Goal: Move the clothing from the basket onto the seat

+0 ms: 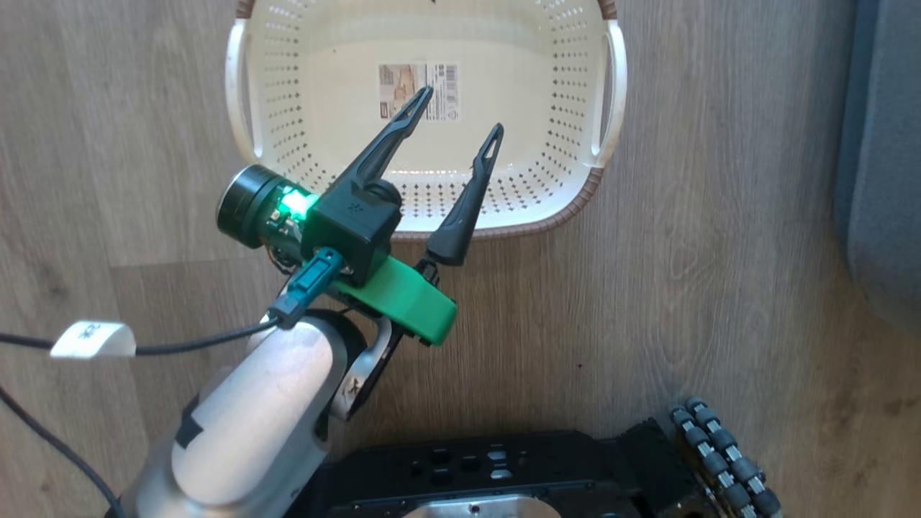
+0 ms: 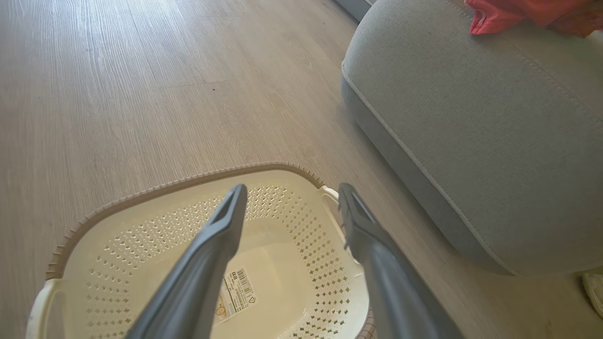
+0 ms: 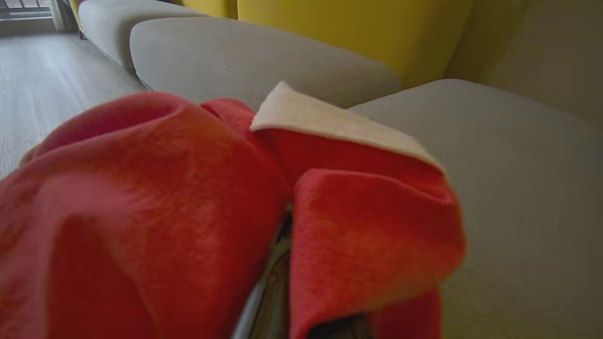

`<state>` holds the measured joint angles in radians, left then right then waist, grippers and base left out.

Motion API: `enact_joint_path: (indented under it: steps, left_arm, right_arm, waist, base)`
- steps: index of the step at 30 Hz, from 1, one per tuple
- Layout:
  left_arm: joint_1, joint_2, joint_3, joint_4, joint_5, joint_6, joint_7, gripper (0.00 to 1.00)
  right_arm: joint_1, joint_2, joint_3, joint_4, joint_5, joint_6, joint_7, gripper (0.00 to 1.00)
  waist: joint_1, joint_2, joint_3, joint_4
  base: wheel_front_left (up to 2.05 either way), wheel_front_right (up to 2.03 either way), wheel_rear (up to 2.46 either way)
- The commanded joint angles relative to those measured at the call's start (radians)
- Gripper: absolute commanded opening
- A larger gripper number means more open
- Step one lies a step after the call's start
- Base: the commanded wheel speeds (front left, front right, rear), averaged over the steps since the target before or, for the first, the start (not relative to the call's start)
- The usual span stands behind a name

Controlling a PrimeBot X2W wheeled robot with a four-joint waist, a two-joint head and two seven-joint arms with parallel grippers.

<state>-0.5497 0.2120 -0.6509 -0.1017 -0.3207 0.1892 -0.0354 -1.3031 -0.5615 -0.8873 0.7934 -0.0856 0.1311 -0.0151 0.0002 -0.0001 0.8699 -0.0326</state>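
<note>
The left jaws stand spread wide with nothing between them. Their two dark fingers (image 1: 388, 140) hang over the middle of the basket (image 1: 504, 229), in the upper centre of the head view. The basket is bare inside, with only its paper label (image 1: 419, 90) on the bottom, so this open stance reads as a reach with nothing left to take.

The right jaws are shut. In the right wrist view the clothing (image 3: 141, 197) bunches close about them across the lower left and centre, red folds with a pale edge (image 3: 330, 117) on top. It seems pinched there, though cloth hides the contact itself. Below and behind it lies the seat (image 3: 518, 197), grey, on the right of that frame. I cannot tell whether the bundle rests on it or hangs just above.

In the left wrist view, red cloth lies at the upper right corner on the cushion, well apart from the basket on the wooden floor (image 1: 719, 252). Letting go looks like the step remaining.
</note>
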Motion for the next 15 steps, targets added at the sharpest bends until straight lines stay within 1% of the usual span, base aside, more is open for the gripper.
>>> enact_joint_path:
  steps: [1,2,3,4,5,6,7,10,12,13,15]
  left_arm:
    - [0.022,0.023,0.021,-0.054,0.015,0.01,0.012,1.0]
    - [0.023,0.026,0.022,-0.059,0.016,0.014,0.017,1.0]
    - [0.025,0.027,0.025,-0.063,0.015,0.018,0.02,1.0]
    - [0.027,0.028,0.027,-0.064,0.014,0.022,0.022,1.0]
    - [0.029,0.029,0.028,-0.064,0.013,0.024,0.023,1.0]
    - [0.032,0.03,0.03,-0.064,0.01,0.026,0.022,1.0]
    - [0.035,0.032,0.032,-0.062,0.008,0.027,0.021,1.0]
    - [0.043,0.036,0.044,-0.052,-0.005,0.033,0.019,1.0]
    - [0.047,0.04,0.058,-0.045,-0.014,0.039,0.012,1.0]
    - [0.047,0.04,0.058,-0.045,-0.014,0.039,0.012,1.0]
    - [0.052,0.043,0.069,-0.031,-0.024,0.04,0.003,1.0]
  right_arm:
    - [0.003,-0.008,-0.038,-0.018,-0.045,0.0,-0.029,0.0]
    - [-0.001,0.003,-0.062,-0.01,-0.065,0.0,-0.045,0.07]
    - [-0.005,0.015,-0.079,-0.001,-0.084,0.0,-0.06,0.34]
    - [-0.008,0.025,-0.087,0.01,-0.102,0.0,-0.074,0.45]
    - [-0.01,0.032,-0.092,0.02,-0.118,0.0,-0.087,0.64]
    - [-0.011,0.036,-0.094,0.029,-0.131,0.0,-0.101,0.92]
    - [-0.011,0.038,-0.092,0.04,-0.143,0.0,-0.111,1.0]
    - [0.004,0.039,-0.054,0.074,-0.188,0.0,-0.122,1.0]
    - [0.011,0.051,-0.006,0.102,-0.192,0.0,-0.124,1.0]
    - [0.011,0.051,-0.006,0.102,-0.192,0.0,-0.124,1.0]
    - [0.031,0.058,0.048,0.125,-0.188,0.0,-0.133,1.0]
  waist:
    - [-0.0002,0.0001,0.019,-0.012]
    - [-0.0002,0.0001,0.019,-0.016]
    - [-0.0002,0.0001,0.017,-0.02]
    - [-0.0002,0.0001,0.013,-0.026]
    - [-0.0002,0.0001,0.007,-0.032]
    - [-0.0002,0.0001,-0.002,-0.039]
    - [-0.0002,0.0001,-0.015,-0.046]
    - [-0.0002,0.0001,-0.057,-0.069]
    - [-0.0002,0.0001,-0.091,-0.089]
    - [-0.0002,0.0001,-0.091,-0.089]
    - [-0.0002,0.0001,-0.133,-0.105]
  base:
    - [0.0,0.0,0.0]
    - [0.0,0.0,0.0]
    - [0.0,0.0,0.0]
    - [0.0,0.0,0.0]
    - [0.0,0.0,0.0]
    - [0.0,0.0,0.0]
    - [0.0,0.0,0.0]
    - [0.0,0.0,0.0]
    - [0.0,0.0,0.0]
    - [0.0,0.0,0.0]
    - [0.0,0.0,0.0]
